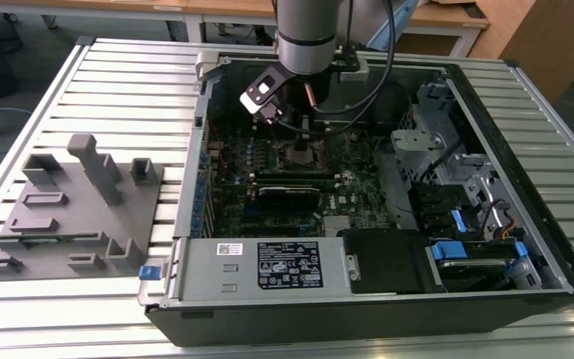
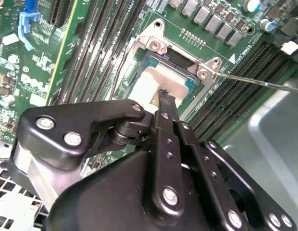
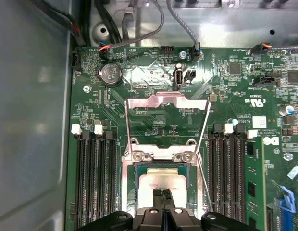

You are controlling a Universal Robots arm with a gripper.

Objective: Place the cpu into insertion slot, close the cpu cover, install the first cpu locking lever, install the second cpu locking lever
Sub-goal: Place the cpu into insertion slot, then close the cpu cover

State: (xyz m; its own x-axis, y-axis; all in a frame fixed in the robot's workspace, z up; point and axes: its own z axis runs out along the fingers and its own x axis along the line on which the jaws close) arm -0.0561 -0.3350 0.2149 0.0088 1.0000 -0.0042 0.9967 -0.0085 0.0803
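The cpu (image 3: 161, 182) lies flat in its socket on the green motherboard, its pale metal top showing in both wrist views (image 2: 151, 84). My gripper (image 3: 163, 196) is shut, with nothing between its fingers. Its tips (image 2: 166, 98) are at the chip's near edge, and I cannot tell whether they touch it. The cpu cover (image 3: 168, 99) stands swung open behind the socket, hinged at two screws. A thin wire locking lever (image 2: 264, 83) sticks out unlatched beside the socket. In the exterior view my gripper (image 1: 300, 134) reaches down into the open case over the socket (image 1: 302, 153).
Black memory slots (image 3: 91, 178) flank the socket on both sides. Cables (image 3: 139, 29) run along the case wall behind the board. A grey fixture plate (image 1: 72, 209) lies on the slatted table at the exterior view's left. Drive bays (image 1: 466, 224) fill the case's right.
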